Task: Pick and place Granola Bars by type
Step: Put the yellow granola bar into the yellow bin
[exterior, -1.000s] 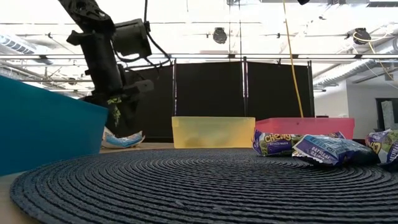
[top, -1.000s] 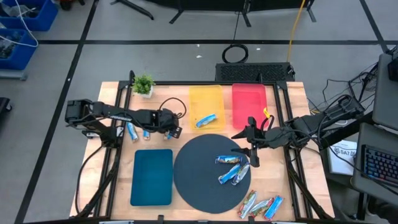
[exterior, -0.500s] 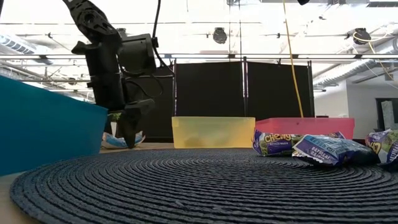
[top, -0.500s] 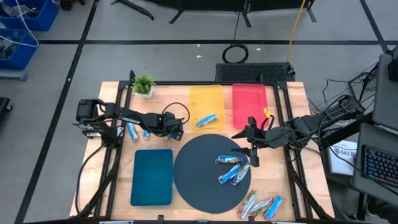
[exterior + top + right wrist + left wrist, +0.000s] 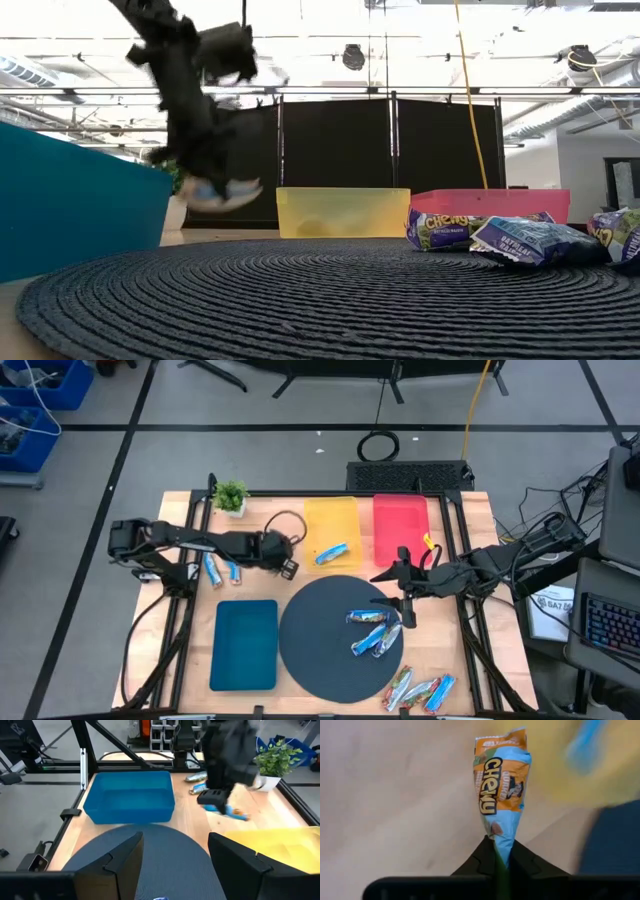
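My left gripper (image 5: 286, 567) hangs over the bare wood between the teal tray (image 5: 245, 643) and the yellow tray (image 5: 330, 525), shut on a blue and orange granola bar (image 5: 500, 780). That bar also shows in the low view (image 5: 224, 192). Two more bars (image 5: 221, 571) lie flat on the wood left of the left gripper. One bar (image 5: 332, 553) lies in the yellow tray. A few bars (image 5: 372, 630) lie on the dark round mat (image 5: 320, 645). My right gripper (image 5: 398, 596) stands open over the mat's far right edge with nothing between its fingers (image 5: 126, 862). My left gripper pinches one narrow end of the bar's wrapper (image 5: 500, 839) between its two fingertips. The fingers slant down from the table's left side, along the bar. The bar sticks out past the fingertips, tilted, and is lifted clear of the wood (image 5: 224, 192).
A red tray (image 5: 400, 525) stands right of the yellow one. Several bars (image 5: 420, 690) lie at the near right corner. A small potted plant (image 5: 231, 496) stands at the far left. Black frame rails (image 5: 455, 560) run along the table's sides.
My left gripper came down onto a bar lying on the wood and shut on its end. It then rose with the bar, which is now clear of the table. My right gripper kept still.
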